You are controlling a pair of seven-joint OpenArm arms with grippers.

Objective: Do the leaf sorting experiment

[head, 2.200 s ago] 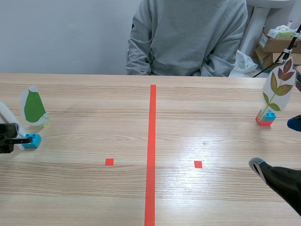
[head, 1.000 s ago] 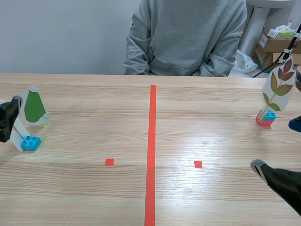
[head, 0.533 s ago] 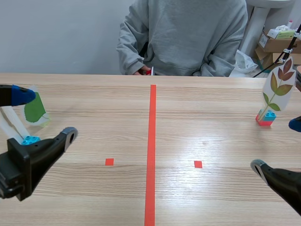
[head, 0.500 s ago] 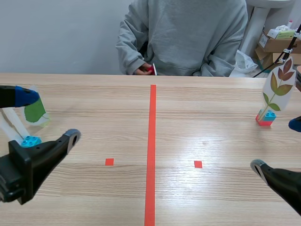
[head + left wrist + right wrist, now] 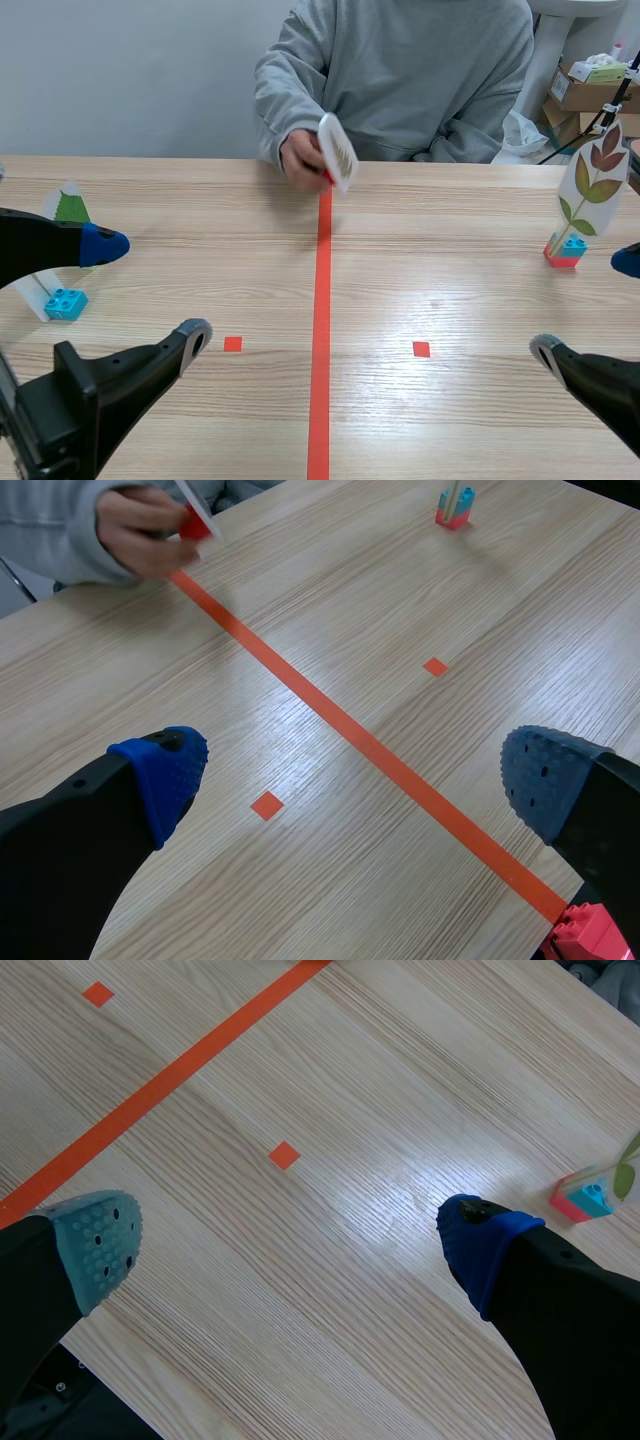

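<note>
Scene view: left gripper (image 5: 150,289), wide open and empty, has advanced; hand (image 5: 300,156) presents leaf card (image 5: 338,150)

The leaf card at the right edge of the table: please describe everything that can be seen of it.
The leaf card is a white, pointed-oval cut-out, seemingly paper, printed with a twig of dark red, brown and yellow-green leaves. It stands nearly upright, its lower end set in a small brick base, blue on red, which rests on the wooden table. Nothing else touches it.
</note>
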